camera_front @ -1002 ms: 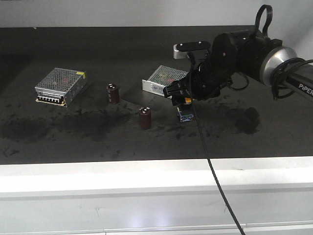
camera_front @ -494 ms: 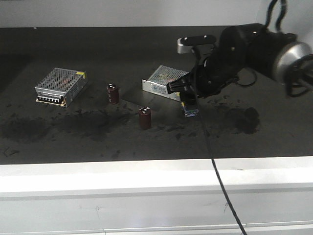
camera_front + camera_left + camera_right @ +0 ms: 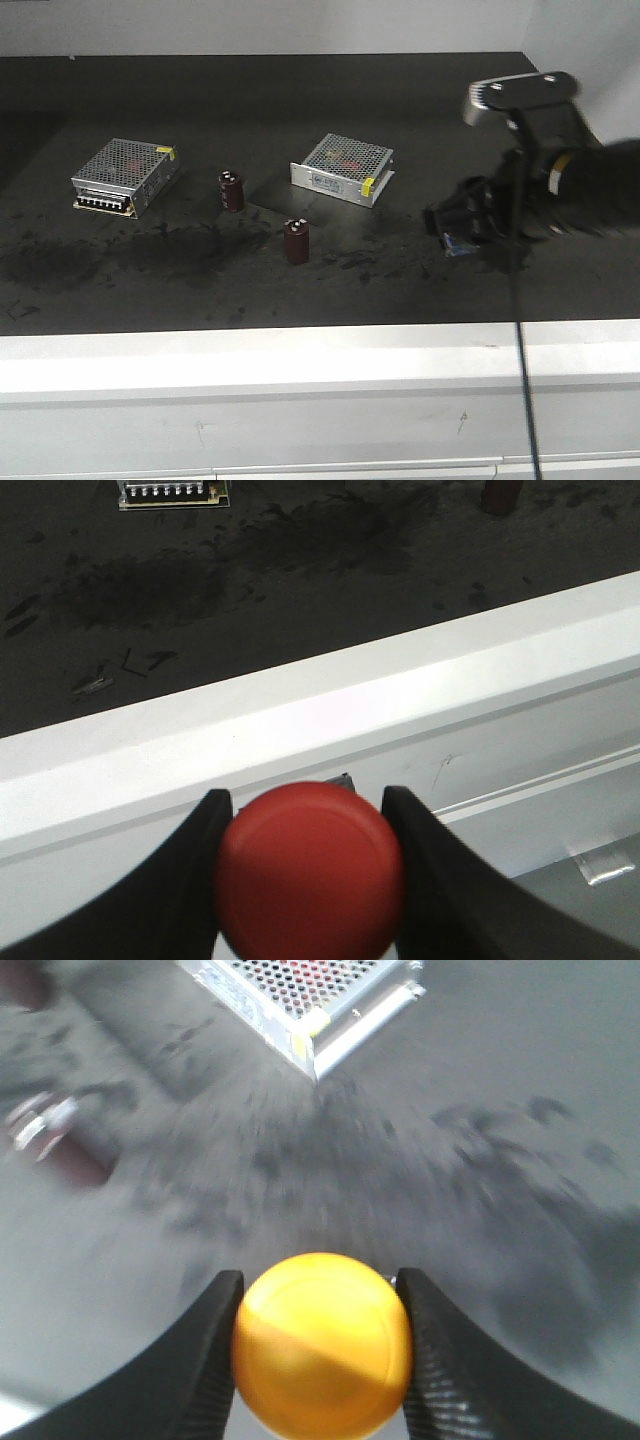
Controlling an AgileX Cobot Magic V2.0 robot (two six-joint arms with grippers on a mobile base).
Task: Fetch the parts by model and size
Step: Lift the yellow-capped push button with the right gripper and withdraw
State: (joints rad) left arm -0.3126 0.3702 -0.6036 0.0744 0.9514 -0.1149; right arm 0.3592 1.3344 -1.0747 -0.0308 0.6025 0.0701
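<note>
Grip check: right gripper clamped on yellow switch by cap sides, above dark table, near mesh box. Left gripper clamped on red switch, over white ledge, seemingly past table edge.

Risks: caps round and smooth, so either switch may pivot or slip between jaws. Right wrist view blurred, hinting quick travel, which adds to that. Red switch, if dropped, would likely miss table. Cable hanging in front could snag.

Writing: none readable. Yellow tag on mesh box too small.
</note>
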